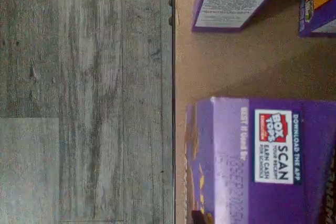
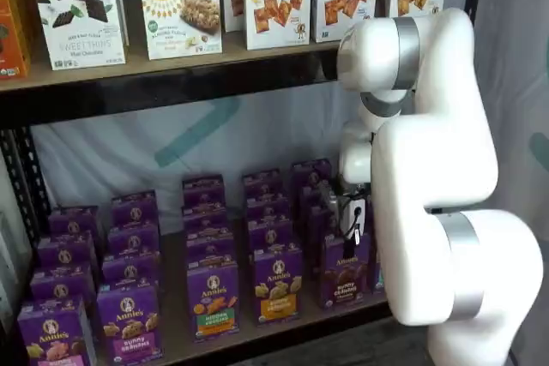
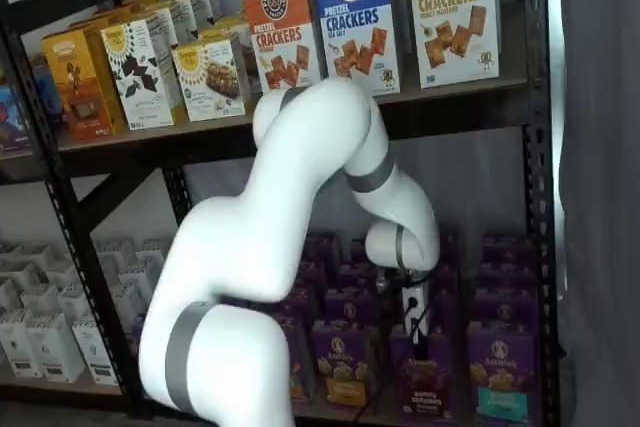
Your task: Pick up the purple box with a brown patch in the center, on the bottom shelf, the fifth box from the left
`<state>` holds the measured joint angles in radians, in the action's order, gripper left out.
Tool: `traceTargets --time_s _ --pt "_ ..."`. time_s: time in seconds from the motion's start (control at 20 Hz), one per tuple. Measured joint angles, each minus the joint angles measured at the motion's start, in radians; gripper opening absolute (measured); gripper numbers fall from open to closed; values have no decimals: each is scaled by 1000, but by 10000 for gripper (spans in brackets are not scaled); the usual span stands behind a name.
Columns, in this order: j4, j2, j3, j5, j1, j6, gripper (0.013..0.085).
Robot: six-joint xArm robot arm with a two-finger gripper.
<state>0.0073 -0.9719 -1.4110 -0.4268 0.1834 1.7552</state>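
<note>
The purple bunny grahams box [image 2: 343,270] stands at the front of the bottom shelf [image 2: 257,336], directly behind the gripper's fingertips. Whether the fingers are parted, I cannot tell. Best to push straight back against the carton's front, clear of neighbouring cartons.

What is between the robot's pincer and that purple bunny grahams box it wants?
Nothing visible. In both shelf views the pincer hangs right in front of the purple box at the front of the bottom shelf, with no carton between them. Neighbouring cartons stand beside it, not over it. Whether the pincer is open cannot be told.
</note>
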Motion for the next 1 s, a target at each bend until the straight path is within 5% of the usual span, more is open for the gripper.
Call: traceTargets --time_s 0.3,1.0 --pt "0 25 39 14 3 4 290" --pt "193 173 257 96 -13 169 290"
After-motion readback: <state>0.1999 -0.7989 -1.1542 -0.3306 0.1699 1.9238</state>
